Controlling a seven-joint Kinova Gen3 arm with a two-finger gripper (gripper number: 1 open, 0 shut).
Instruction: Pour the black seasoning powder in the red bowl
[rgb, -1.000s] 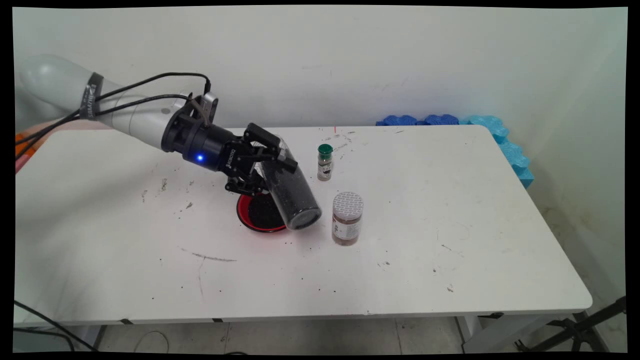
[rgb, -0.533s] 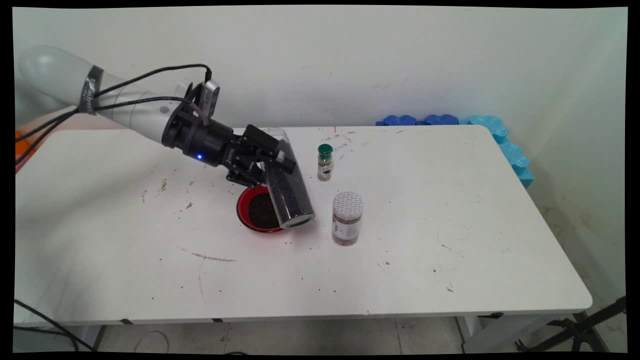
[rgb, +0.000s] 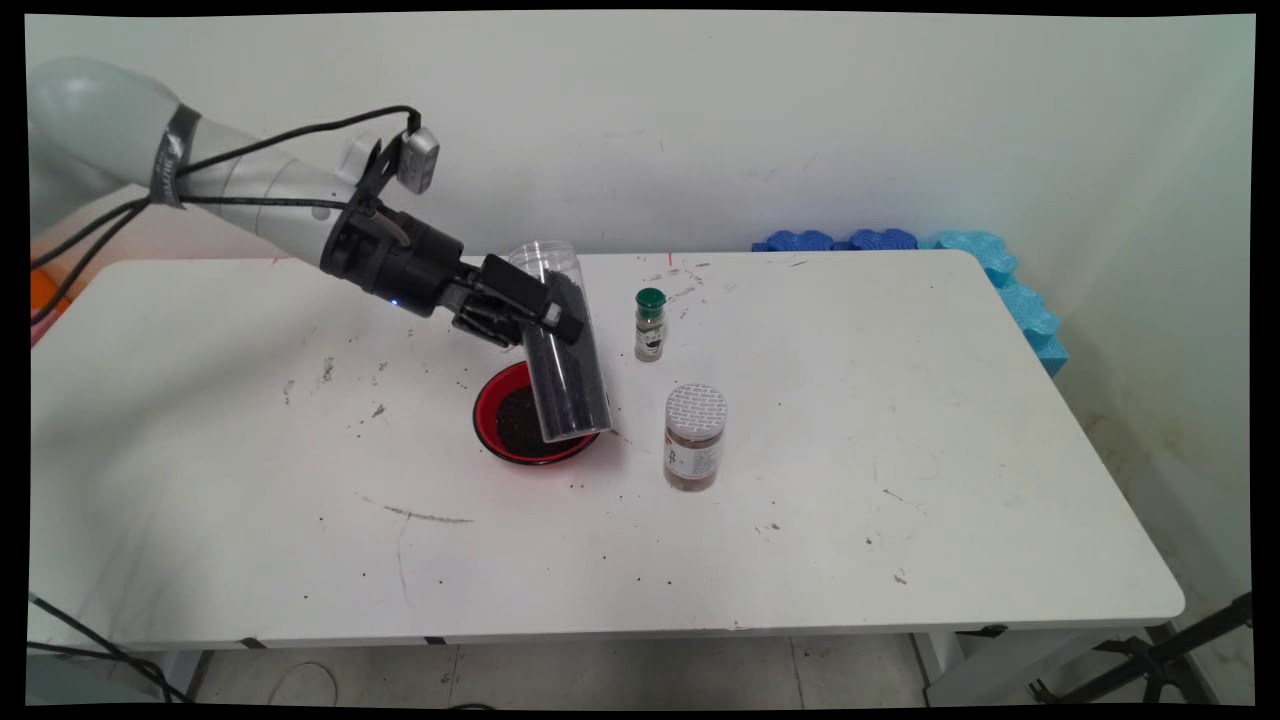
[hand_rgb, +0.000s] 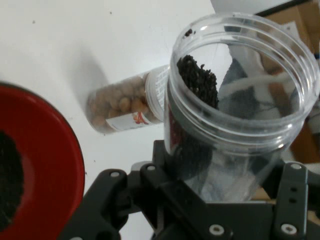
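The hand (rgb: 545, 308) pinches a clear jar (rgb: 560, 345) of dark grains, its long axis near upright, over the red bowl (rgb: 500, 440) at frame centre-left.

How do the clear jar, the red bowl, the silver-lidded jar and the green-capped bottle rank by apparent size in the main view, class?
1. Clear jar in the hand, though it is raised nearer the camera, so it is unsure against the bowl.
2. Red bowl.
3. Silver-lidded jar.
4. Green-capped bottle.
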